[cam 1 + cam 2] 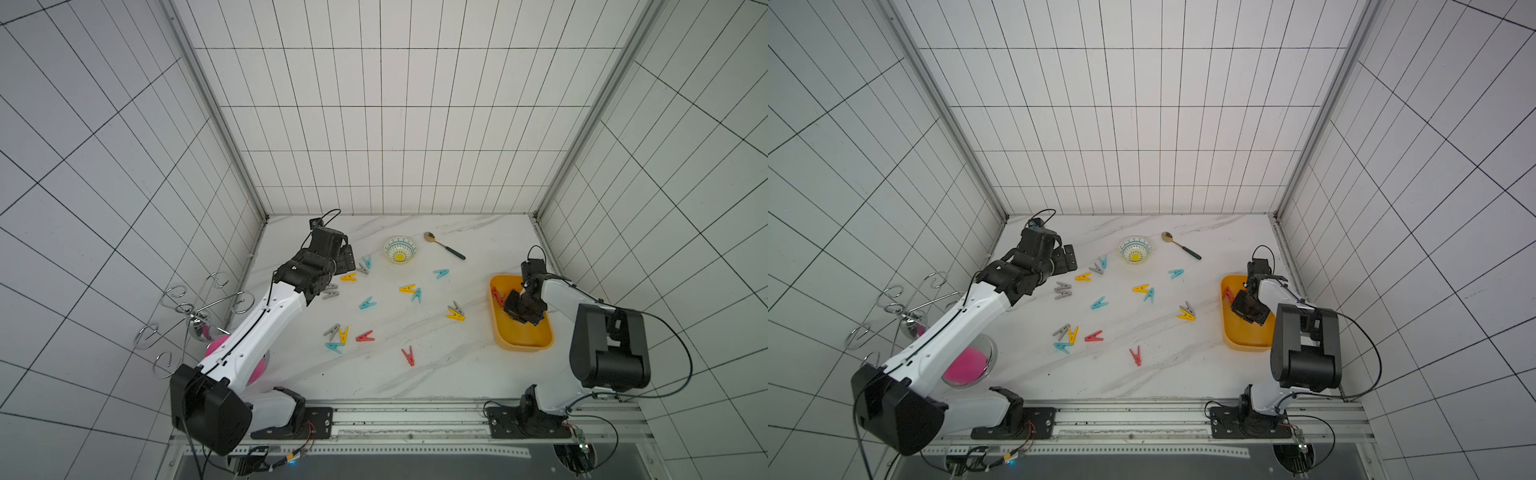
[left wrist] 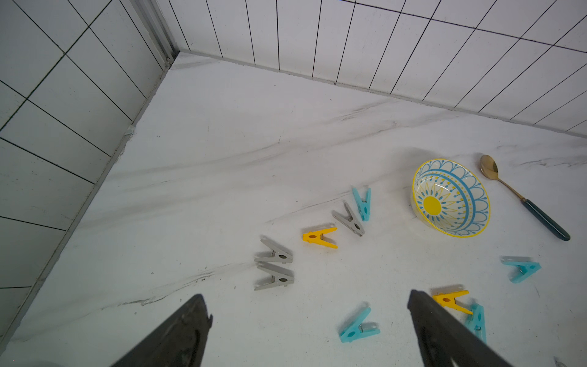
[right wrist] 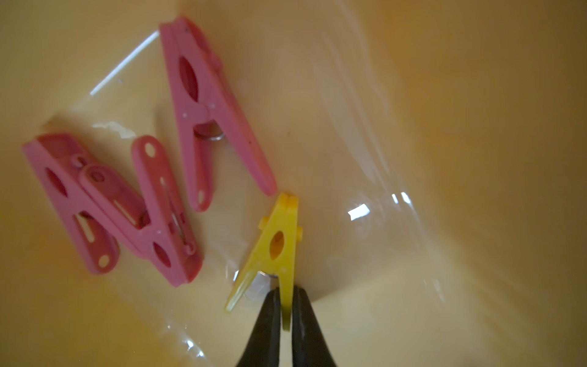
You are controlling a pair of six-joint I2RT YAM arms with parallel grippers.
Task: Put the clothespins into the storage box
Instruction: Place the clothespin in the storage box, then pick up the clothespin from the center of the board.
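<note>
The yellow storage box (image 1: pixel 524 345) sits at the table's right side. My right gripper (image 3: pixel 286 290) is down inside it, shut on one leg of a yellow clothespin (image 3: pixel 279 244) whose tip is close to the box floor (image 3: pixel 444 159). Red clothespins (image 3: pixel 203 105) lie in the box beside it. Several clothespins are scattered on the marble: a teal one (image 1: pixel 367 303), a red one (image 1: pixel 365 337), a yellow one (image 1: pixel 348 276). My left gripper (image 2: pixel 306 295) hovers open at the back left, above two grey pegs (image 2: pixel 274 254) and a teal peg (image 2: pixel 359 325).
A patterned bowl (image 1: pixel 400 249) and a gold spoon with a dark handle (image 1: pixel 444 246) lie at the back of the table. A wire rack (image 1: pixel 195 311) and a pink dish (image 1: pixel 965 365) stand at the left edge, under my left arm. Tiled walls close three sides.
</note>
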